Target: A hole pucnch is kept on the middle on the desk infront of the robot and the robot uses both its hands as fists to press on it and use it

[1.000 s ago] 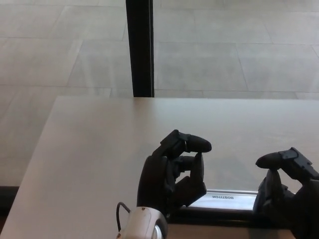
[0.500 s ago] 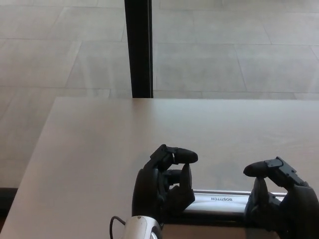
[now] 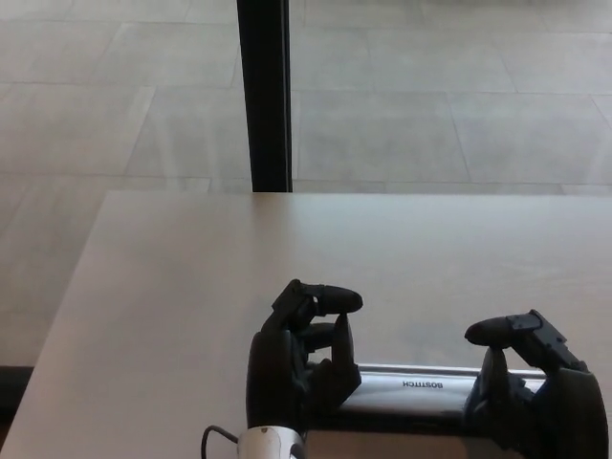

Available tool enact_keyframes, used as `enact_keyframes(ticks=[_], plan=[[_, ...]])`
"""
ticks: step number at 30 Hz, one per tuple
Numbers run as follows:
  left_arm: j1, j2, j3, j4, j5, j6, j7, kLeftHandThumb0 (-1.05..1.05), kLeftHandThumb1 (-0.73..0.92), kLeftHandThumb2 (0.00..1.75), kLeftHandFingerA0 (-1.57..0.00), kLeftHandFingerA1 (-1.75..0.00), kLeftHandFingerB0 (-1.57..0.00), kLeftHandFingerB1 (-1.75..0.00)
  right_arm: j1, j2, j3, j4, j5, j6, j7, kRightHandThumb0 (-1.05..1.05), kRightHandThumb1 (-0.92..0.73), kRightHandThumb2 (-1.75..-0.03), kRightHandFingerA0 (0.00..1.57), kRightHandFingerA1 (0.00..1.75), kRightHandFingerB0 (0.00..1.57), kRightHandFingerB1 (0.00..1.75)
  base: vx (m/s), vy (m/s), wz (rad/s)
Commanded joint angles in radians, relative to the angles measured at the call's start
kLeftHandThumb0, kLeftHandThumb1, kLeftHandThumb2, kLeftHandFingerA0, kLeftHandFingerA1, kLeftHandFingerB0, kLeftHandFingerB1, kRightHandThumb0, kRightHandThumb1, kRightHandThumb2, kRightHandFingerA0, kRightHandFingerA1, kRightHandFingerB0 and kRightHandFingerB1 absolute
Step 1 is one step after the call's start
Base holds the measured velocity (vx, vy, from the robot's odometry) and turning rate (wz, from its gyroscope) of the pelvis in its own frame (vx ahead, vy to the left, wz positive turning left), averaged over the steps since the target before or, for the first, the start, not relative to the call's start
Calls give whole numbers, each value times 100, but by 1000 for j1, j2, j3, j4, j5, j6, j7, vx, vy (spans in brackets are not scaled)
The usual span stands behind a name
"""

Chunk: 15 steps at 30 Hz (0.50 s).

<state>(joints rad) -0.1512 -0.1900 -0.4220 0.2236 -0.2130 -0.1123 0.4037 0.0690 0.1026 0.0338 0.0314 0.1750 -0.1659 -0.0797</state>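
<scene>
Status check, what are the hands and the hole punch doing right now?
Left hand and right hand both fisted, one on each end of the hole punch. Punch lies flat at the desk's near edge. Nothing in the way.

Pale desk (image 3: pixel 191 287), black post (image 3: pixel 264 96), tiled floor (image 3: pixel 430 96).

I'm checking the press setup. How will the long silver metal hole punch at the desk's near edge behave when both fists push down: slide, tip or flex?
The long silver metal hole punch looks rigid, so flexing seems unlikely. It lies low and flat on the pale desk, so tipping seems unlikely. The left hand and right hand sit at opposite ends, probably balancing it; sliding on that smooth top remains possible.
</scene>
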Motion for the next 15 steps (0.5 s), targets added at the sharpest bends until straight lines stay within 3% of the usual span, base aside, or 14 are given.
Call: enact_keyframes(ticks=[1, 2, 3, 9, 11, 15], plan=[[93, -320, -70, 386, 296, -334, 464, -32, 77, 96, -91, -175, -57, -174, 29, 61, -40, 341, -186, -354, -192, -43, -68, -94, 100, 175, 73, 169, 0, 0, 0], [84, -312, -82, 401, 307, -324, 471, -33, 77, 95, -88, -175, -54, -171, 25, 61, -42, 355, -192, -354, -203, -44, -69, -92, 99, 175, 71, 170, 0, 0, 0], [71, -304, -95, 418, 323, -304, 484, -32, 81, 89, -80, -175, -59, -152, 19, 62, -46, 372, -195, -353, -212, -42, -68, -93, 95, 175, 71, 173, 0, 0, 0], [-4, -288, -139, 503, 385, -241, 566, -30, 83, 86, -78, -175, -51, -156, -43, 37, -63, 505, -235, -427, -265, -44, -68, -89, 95, 175, 72, 175, 0, 0, 0], [-45, -285, -152, 555, 404, -217, 590, -34, 85, 81, -79, -175, -52, -157, -65, -12, -52, 586, -305, -420, -343, -49, -72, -84, 88, 175, 72, 171, 0, 0, 0], [-94, -253, -207, 607, 462, -240, 605, -30, 85, 85, -84, -175, -51, -159, -83, -36, -50, 663, -320, -456, -359, -50, -72, -82, 88, 175, 73, 170, 0, 0, 0]])
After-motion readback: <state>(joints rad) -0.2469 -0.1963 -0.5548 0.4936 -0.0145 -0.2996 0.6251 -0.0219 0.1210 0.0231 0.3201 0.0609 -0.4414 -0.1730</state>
